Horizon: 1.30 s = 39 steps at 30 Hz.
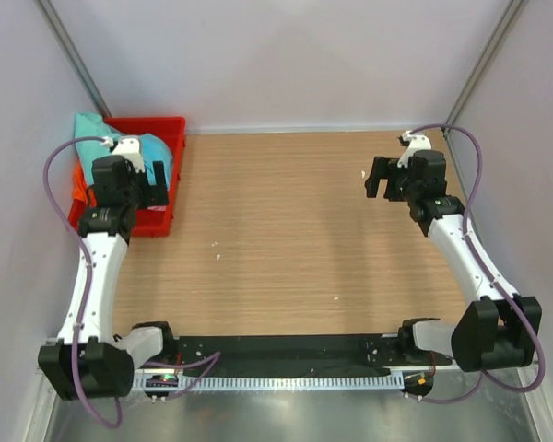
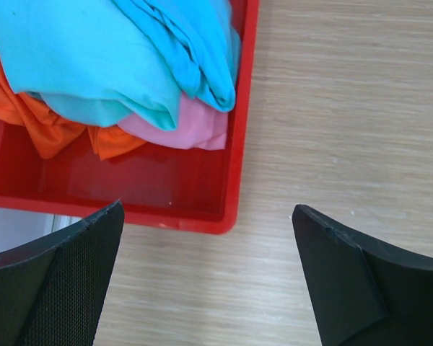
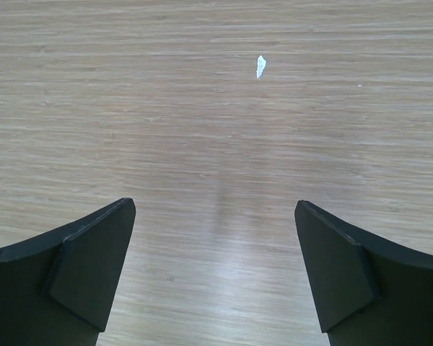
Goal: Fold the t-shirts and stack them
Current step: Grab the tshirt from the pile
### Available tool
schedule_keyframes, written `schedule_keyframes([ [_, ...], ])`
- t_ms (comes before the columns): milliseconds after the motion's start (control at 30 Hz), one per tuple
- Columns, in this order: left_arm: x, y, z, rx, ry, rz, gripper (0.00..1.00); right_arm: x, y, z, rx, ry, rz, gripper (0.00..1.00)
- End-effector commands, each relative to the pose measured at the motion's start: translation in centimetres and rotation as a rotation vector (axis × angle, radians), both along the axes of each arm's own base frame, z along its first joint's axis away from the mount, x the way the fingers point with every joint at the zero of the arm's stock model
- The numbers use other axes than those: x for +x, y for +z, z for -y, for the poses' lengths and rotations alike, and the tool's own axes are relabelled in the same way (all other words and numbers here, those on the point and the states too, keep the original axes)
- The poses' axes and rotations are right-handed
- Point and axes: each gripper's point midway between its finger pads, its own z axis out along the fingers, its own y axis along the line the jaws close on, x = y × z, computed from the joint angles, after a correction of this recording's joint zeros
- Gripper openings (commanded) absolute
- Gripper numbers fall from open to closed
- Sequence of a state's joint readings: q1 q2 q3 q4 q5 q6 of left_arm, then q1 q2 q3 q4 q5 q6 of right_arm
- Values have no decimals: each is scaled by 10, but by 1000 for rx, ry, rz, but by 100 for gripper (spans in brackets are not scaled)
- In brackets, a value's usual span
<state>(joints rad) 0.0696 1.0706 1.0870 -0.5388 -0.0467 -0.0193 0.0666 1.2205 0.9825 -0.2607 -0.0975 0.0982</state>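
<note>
Several t-shirts lie crumpled in a red plastic bin (image 2: 233, 173) at the table's far left. In the left wrist view a turquoise blue shirt (image 2: 94, 50) lies on top, with a pink one (image 2: 195, 128) and an orange one (image 2: 47, 126) under it. In the top view a paler mint green cloth (image 1: 88, 124) hangs over the bin's far corner. No grey shirt shows. My left gripper (image 2: 208, 216) is open and empty, above the bin's near right corner (image 1: 147, 191). My right gripper (image 3: 215, 209) is open and empty over bare wood at the far right (image 1: 380, 181).
The wooden tabletop (image 1: 295, 230) has a few white specks, one of them in the right wrist view (image 3: 260, 66). Pale walls close in the left, right and back. A black strip (image 1: 286, 350) and both arm bases line the near edge.
</note>
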Motion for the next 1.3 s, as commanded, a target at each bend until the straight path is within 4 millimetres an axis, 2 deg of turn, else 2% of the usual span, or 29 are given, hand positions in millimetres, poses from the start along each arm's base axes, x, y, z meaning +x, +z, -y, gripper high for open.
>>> schedule_keyframes([
  [0,22,-1,-20,32,90,-33,100,22,3,5,-36,-13,-10,100],
  [67,38,-19,-26,44,116,-81,100,30,-9,7,-61,-8,-52,100],
  [100,44,-22,-33,60,145,-77,99,36,-7,8,-72,-7,-60,100],
  [133,53,-30,-37,78,147,-99,100,42,-24,7,-85,4,-108,100],
  [167,57,-32,-40,93,153,-103,100,45,-28,8,-92,5,-126,100],
  [200,62,-29,-48,110,181,-87,99,50,-26,8,-90,3,-131,100],
  [267,72,-24,-54,118,167,-75,94,56,-40,5,-74,8,-171,100],
  [367,82,-3,-78,103,223,-22,92,56,-52,-2,-53,36,-207,100],
  [400,82,3,-94,103,265,-9,92,54,-56,-2,-55,41,-216,100],
  [500,87,19,-124,77,352,25,91,49,-59,-5,-50,69,-215,100],
  [567,92,14,-134,70,373,9,91,47,-55,-8,-39,83,-199,100],
  [633,101,17,-140,76,379,10,91,46,-51,-14,-22,109,-191,100],
  [667,108,3,-143,70,377,-29,91,46,-48,-15,-17,114,-187,100],
  [733,119,6,-148,49,377,-27,91,45,-45,-17,-10,122,-188,100],
  [767,126,-17,-149,-5,364,-81,91,45,-41,-17,-8,119,-184,100],
  [800,131,-21,-147,-47,349,-88,91,45,-40,-17,-6,116,-182,100],
  [833,139,-17,-149,-84,336,-74,92,45,-38,-17,-7,114,-176,100],
  [867,141,-22,-150,-134,325,-86,91,44,-37,-16,-7,112,-176,100],
  [900,149,-36,-150,-180,317,-108,89,43,-34,-17,-7,114,-165,100],
  [933,155,-29,-153,-182,320,-94,88,42,-33,-16,-9,114,-162,100],
  [1100,160,-34,-163,-179,351,-98,86,36,-32,-13,-28,112,-149,100],
  [1200,159,-33,-162,-183,358,-91,78,35,-34,-11,-39,110,-148,100],
  [1267,157,-32,-161,-189,356,-88,67,35,-36,-13,-32,120,-156,100],
])
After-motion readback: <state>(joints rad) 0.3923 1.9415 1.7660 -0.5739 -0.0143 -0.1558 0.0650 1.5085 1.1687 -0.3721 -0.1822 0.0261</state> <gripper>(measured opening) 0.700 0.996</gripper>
